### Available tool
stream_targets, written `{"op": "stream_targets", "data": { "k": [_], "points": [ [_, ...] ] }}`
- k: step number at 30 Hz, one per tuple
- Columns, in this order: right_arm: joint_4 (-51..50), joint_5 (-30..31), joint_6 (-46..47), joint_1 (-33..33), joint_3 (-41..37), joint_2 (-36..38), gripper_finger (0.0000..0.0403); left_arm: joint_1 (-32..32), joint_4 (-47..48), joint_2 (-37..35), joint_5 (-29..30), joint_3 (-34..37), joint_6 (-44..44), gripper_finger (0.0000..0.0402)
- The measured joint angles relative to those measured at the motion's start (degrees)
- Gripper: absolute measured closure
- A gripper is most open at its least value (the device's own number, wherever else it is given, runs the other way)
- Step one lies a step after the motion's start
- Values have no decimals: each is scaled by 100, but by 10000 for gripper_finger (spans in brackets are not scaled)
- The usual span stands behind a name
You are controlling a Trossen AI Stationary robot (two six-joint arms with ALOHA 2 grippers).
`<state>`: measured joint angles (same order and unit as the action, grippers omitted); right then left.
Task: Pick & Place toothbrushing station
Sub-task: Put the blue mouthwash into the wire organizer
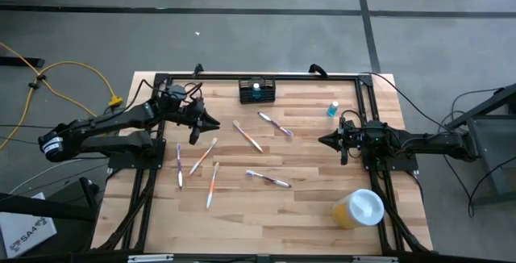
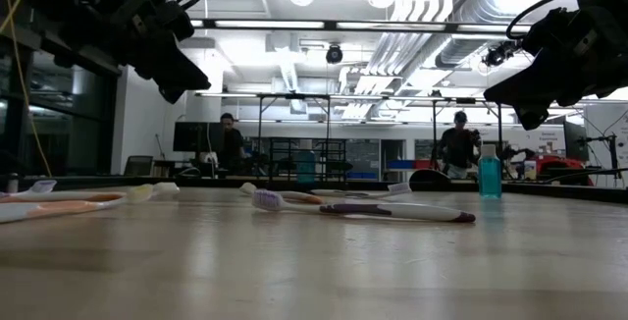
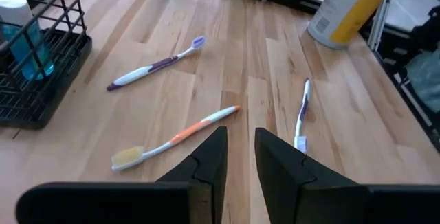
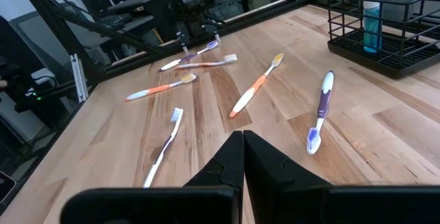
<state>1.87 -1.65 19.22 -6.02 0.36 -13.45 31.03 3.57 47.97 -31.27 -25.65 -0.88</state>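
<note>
The toothbrushing station (image 1: 257,91) is a black wire caddy standing on its base at the table's far edge, with a blue bottle in it. It also shows in the left wrist view (image 3: 41,80) and the right wrist view (image 4: 385,25). My left gripper (image 1: 216,123) hovers above the table, left of and nearer than the caddy. Its fingers stand a narrow gap apart in the left wrist view (image 3: 240,138) and hold nothing. My right gripper (image 1: 322,140) hovers over the table's right part, shut and empty, as its wrist view (image 4: 243,140) shows.
Several toothbrushes lie flat on the table's middle, among them an orange one (image 1: 248,136), a purple one (image 1: 276,123) and another purple one (image 1: 268,179). A small blue bottle (image 1: 332,110) stands at the far right. A yellow and white canister with a white lid (image 1: 359,209) stands at the near right.
</note>
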Motion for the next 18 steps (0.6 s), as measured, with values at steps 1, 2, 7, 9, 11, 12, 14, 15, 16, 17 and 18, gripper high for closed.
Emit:
{"op": "stream_targets", "data": {
  "k": [1, 2, 7, 9, 11, 12, 14, 15, 16, 17, 18],
  "points": [
    [0, 0, 1, 1, 0, 0, 401, 0, -18, 0, 2, 0, -41, 330],
    [0, 0, 1, 1, 0, 0, 401, -2, -43, 2, 2, 0, -52, 330],
    [0, 0, 2, 1, 0, 0, 401, -2, -91, 2, 2, 0, -53, 330],
    [0, 0, 2, 1, 0, 0, 401, -2, -91, 2, 2, 0, -48, 330],
    [0, 0, 0, 0, 0, 0, 401, -2, -91, 2, 2, 0, -50, 330],
    [0, 0, 2, 0, 0, 0, 401, -2, -91, 2, 2, 0, -53, 330],
    [2, 0, 0, 2, 0, 0, 401, -2, -91, 2, 2, 0, -53, 330],
    [2, 1, 2, 1, 0, 0, 401, -2, -90, 2, 2, 0, -53, 330],
    [2, 5, 1, 1, 0, 0, 401, -2, -91, 2, 2, 0, -53, 330],
    [2, 11, 2, 0, 0, 0, 401, -2, -89, 2, 2, 0, -56, 330],
    [2, 8, 2, 0, 0, 0, 401, -2, -89, 2, 2, 0, -59, 330]
  ]
}}
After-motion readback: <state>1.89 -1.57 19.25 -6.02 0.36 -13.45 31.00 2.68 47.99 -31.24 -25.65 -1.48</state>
